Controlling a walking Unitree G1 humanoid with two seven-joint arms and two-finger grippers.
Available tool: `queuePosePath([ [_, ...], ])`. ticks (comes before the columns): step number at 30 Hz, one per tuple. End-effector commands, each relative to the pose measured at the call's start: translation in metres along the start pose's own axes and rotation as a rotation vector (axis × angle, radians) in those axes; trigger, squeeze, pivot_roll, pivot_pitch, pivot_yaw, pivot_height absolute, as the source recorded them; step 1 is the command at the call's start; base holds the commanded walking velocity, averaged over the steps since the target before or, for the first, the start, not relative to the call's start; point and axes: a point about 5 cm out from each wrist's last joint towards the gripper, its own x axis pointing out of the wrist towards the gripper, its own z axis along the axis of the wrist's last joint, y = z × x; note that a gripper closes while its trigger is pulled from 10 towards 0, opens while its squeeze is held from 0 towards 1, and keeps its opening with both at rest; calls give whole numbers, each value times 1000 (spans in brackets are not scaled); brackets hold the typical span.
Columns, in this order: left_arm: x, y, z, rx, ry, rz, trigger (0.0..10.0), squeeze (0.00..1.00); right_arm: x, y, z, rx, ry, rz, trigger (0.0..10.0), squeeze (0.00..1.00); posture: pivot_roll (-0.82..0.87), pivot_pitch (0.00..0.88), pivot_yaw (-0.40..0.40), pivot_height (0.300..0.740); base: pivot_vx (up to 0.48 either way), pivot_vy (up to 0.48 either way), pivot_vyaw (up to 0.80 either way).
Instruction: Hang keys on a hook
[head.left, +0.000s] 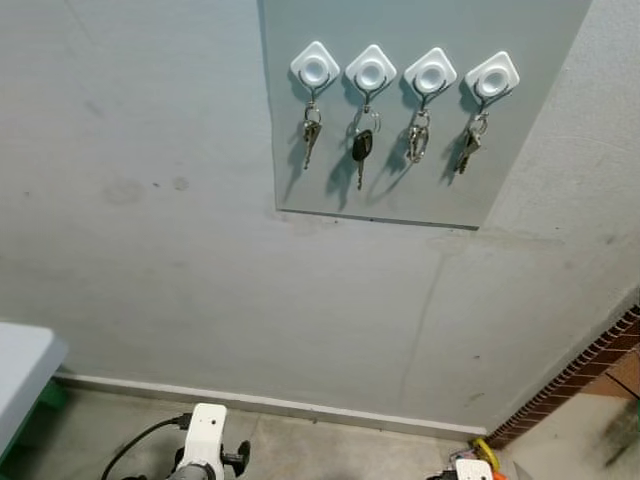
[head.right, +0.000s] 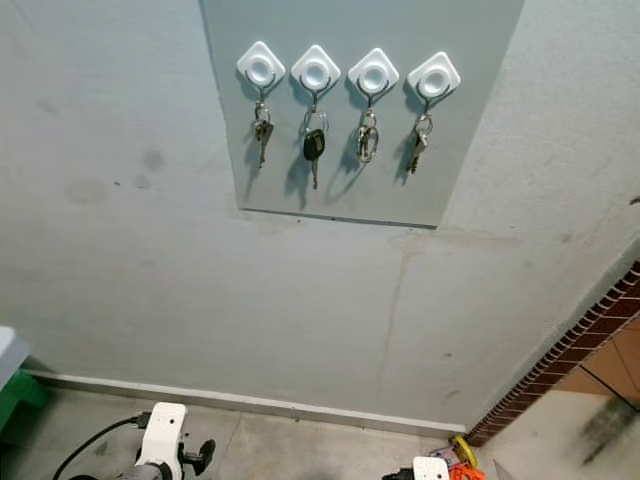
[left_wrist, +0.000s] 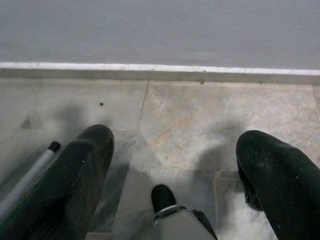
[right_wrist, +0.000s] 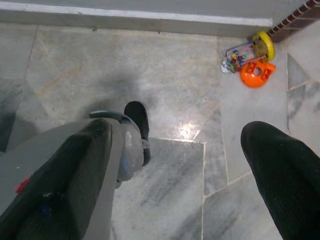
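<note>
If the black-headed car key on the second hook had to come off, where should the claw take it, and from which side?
Grip the black-headed key by its chunky plastic head, probably the best purchase, rather than the thin blade below. Come straight at the wall panel from the front, fingers either side, since neighbouring bunches hang close. Then lift so the ring clears the hook.

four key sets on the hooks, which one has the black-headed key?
The second key set from the left: it hangs from the second hook and has a black plastic head. The other three sets look all-metal, silver.
</note>
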Motion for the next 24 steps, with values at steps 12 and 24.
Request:
queuePosePath([
  [12, -1, 3, -5, -22, 21, 17, 10000, 0, -2, 1, -9, 3, 33, -5, 10000, 0, -48, 0, 28, 740, 0, -189, -449],
  [24, -1, 5, -5, -15, 28, 20, 10000, 0, -3, 0, -15, 6, 55, -10, 10000, 0, -49, 0, 29, 740, 0, 0, 0],
])
